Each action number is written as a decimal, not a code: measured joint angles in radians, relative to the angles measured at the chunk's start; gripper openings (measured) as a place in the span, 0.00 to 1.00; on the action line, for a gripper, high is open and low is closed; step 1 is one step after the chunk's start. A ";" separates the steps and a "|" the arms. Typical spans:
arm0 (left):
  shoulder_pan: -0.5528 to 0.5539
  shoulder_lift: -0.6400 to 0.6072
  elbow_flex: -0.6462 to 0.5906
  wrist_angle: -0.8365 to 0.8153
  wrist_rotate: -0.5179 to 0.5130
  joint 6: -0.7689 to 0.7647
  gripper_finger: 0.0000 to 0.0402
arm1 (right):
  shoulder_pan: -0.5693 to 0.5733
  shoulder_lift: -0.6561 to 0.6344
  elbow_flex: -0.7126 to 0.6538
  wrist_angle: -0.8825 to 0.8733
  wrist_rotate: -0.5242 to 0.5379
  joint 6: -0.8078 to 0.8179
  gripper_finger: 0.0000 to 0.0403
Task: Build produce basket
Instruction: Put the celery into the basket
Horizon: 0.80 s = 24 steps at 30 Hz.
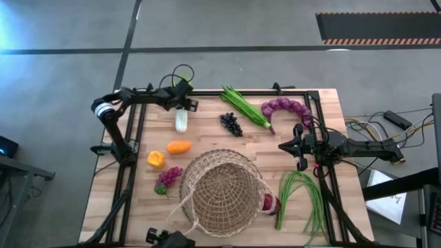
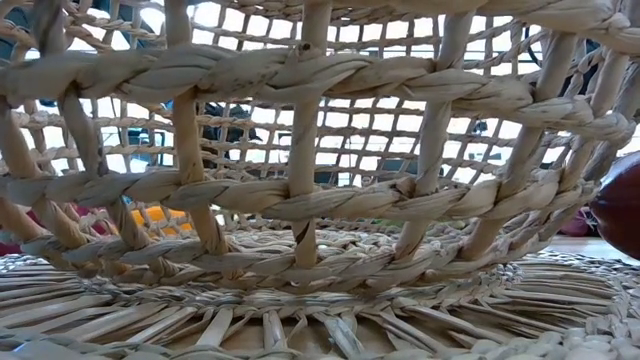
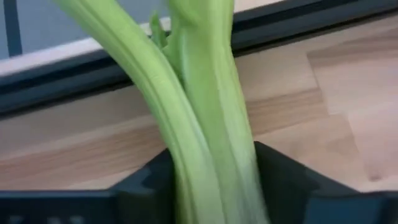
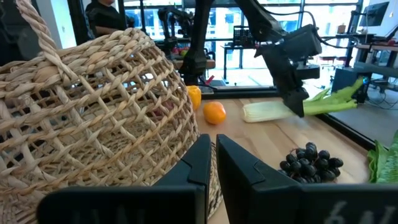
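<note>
Two arms are at the table, and only one is busy. Far behind the basket [image 1: 220,189], on its left side, the left gripper [image 1: 182,105] has its fingers squeezed on the green stalk of the leek [image 1: 180,121]. The stalk is soft and the white end is heavy, so I think it could slip out or droop when it is lifted. It could also bump the orange peppers [image 1: 179,147], which lie between it and the basket. The table's back edge is close behind the leek. The basket looks tipped over. Right of the basket, the right gripper [image 1: 298,146] waits, closed and holding nothing, above the green beans [image 1: 300,196].
</note>
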 joint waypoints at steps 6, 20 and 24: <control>-0.030 -0.137 -0.001 -0.018 0.000 0.123 0.15 | 0.000 0.000 0.000 0.000 0.000 0.002 0.04; -0.384 -0.684 -0.004 0.107 -0.034 0.277 0.15 | 0.000 0.000 0.000 0.000 0.000 0.002 0.04; -0.611 -0.734 -0.011 0.280 -0.049 0.342 0.15 | 0.000 0.000 0.000 0.000 0.000 0.002 0.04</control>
